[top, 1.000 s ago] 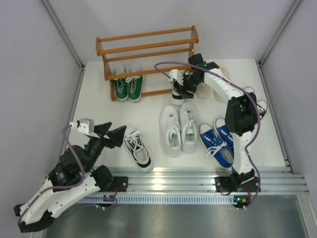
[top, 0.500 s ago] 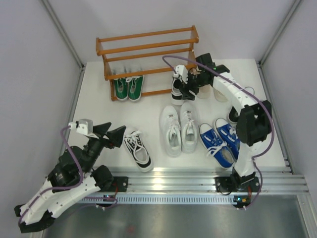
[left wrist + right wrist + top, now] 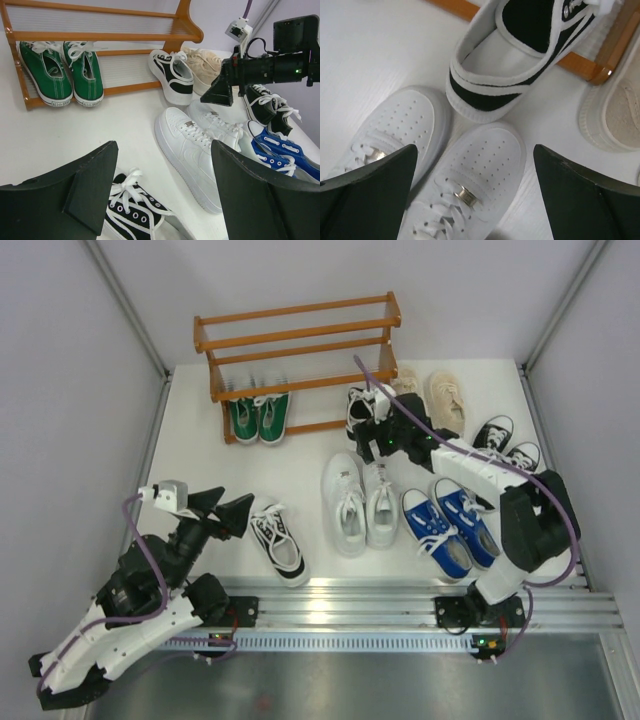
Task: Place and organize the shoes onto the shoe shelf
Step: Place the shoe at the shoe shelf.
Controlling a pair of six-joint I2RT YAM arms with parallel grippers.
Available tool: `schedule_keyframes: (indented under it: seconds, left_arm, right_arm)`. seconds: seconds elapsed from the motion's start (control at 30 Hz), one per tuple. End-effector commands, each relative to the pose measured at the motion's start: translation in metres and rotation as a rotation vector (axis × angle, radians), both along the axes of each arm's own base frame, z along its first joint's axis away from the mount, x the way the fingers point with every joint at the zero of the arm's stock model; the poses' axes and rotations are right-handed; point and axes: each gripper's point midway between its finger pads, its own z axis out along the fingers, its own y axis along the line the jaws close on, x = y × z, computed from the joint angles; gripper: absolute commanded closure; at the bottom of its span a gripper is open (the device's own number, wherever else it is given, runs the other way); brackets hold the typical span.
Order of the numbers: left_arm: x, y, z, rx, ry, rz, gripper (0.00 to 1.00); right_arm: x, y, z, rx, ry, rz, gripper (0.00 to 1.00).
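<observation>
Nothing legible in any view. Green sneakers (image 3: pixel 62 70) on the shelf's bottom tier: small white heel patches (image 3: pixel 59 103) with dark print, too small to read. White sneakers (image 3: pixel 487 160): metal lace tags (image 3: pixel 465 193), one per shoe, any engraving blurred in the right wrist view. Top view is too coarse for any lettering

My white table (image 3: pixel 195 470) carries the shoe shelf (image 3: pixel 298 340) at its far edge, with the green pair (image 3: pixel 259 417) in the left half of the lowest tier. One black-and-white shoe (image 3: pixel 358 405) lies at the shelf's right end, and a second black-and-white shoe (image 3: pixel 279 541) sits near left. The white pair (image 3: pixel 358 498) is in the centre, the blue pair (image 3: pixel 450 525) near right, the beige pair (image 3: pixel 432 392) far right, and the black canvas pair (image 3: pixel 505 445) toward the right edge.
</observation>
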Motion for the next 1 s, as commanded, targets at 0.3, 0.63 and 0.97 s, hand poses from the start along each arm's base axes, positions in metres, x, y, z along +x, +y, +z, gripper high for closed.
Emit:
schedule_keyframes:
  seconds: [0.3,0.63,0.97]
  left_arm:
    - [0.002,0.000,0.001,0.004,-0.007,0.008,0.20]
    - [0.003,-0.002,0.000,0.017,-0.003,0.005,0.20]
    - [0.002,-0.002,0.001,0.013,-0.006,0.000,0.20]
  right_arm:
    - [0.060,0.038,0.040,0.219,-0.194,-0.414,0.06]
    - [0.078,0.048,0.022,0.207,-0.148,-0.446,0.23]
    - [0.093,0.030,-0.011,0.166,-0.051,-0.484,0.48]
